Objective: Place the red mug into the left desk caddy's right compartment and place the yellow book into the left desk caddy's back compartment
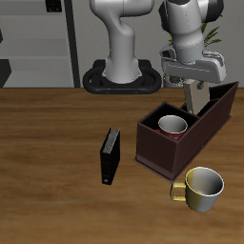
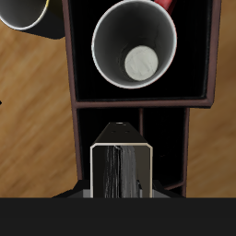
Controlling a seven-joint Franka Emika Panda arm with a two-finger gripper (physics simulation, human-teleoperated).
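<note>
The red mug (image 1: 172, 125) stands upright inside the left desk caddy (image 1: 157, 152), in its large square right compartment; the wrist view looks down into its grey-white inside (image 2: 136, 53). My gripper (image 1: 197, 88) is shut on the yellow book (image 1: 197, 99), a thin greyish-tan book held on end above the caddy's section toward the taller slanted end. In the wrist view the book (image 2: 121, 166) hangs from the gripper (image 2: 121, 189) over the narrower compartment behind the divider (image 2: 138, 103). I cannot tell if the book touches the caddy floor.
A larger yellow-cream mug (image 1: 202, 188) stands near the table's front edge, just in front of the caddy; its rim shows in the wrist view (image 2: 23, 14). A black book (image 1: 111, 155) stands on the table beside the caddy. The robot's base (image 1: 121, 78) is at the back.
</note>
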